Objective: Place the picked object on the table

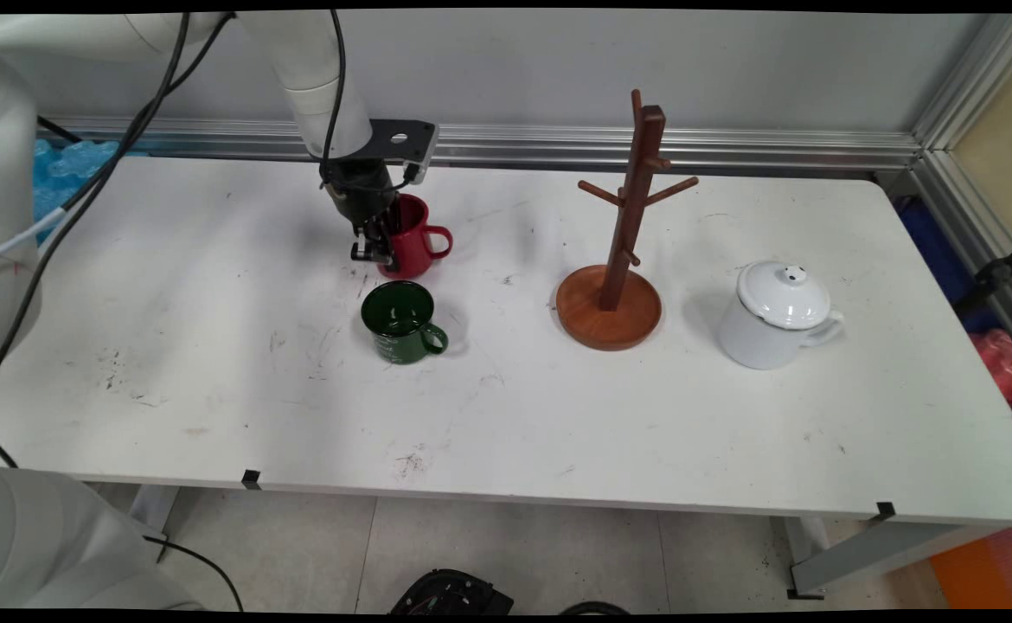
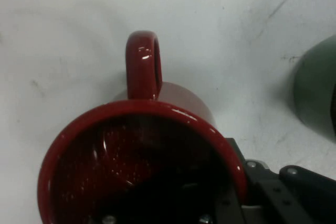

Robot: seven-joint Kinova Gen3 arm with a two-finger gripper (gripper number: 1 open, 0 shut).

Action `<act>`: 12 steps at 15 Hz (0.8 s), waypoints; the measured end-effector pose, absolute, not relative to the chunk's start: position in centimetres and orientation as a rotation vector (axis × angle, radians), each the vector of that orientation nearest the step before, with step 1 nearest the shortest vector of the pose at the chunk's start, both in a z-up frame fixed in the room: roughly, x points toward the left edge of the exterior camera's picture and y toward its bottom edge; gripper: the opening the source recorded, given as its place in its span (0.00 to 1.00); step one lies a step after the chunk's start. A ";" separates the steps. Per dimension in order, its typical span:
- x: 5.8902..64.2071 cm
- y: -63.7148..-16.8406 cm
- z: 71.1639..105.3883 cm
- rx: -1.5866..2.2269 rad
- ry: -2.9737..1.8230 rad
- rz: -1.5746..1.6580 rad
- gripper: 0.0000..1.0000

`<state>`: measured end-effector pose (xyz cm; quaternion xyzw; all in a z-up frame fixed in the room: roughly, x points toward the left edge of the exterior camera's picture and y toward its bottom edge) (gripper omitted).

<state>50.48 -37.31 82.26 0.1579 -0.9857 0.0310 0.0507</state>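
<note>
While the green mug (image 1: 402, 321) sits below it mid-frame, the gripper (image 1: 374, 247) straddles the red mug's (image 1: 413, 240) rim, grasping its wall.

glossy red mug (image 1: 413, 245) at black gripper (image 1: 374, 251), dark green mug (image 1: 400, 321) with faint pale print, reddish-brown wooden mug tree (image 1: 621, 251), white lidded pot (image 1: 774, 315) with black dots on lid knob, scuffed white table (image 1: 212, 372), white arm (image 1: 316, 78)
</note>
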 end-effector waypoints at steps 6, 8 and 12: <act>50.4 -36.9 81.8 0.486 -2.983 0.068 1.00; 50.4 -36.8 81.7 0.482 -2.979 0.060 1.00; 50.2 -36.7 82.0 0.477 -2.968 0.068 1.00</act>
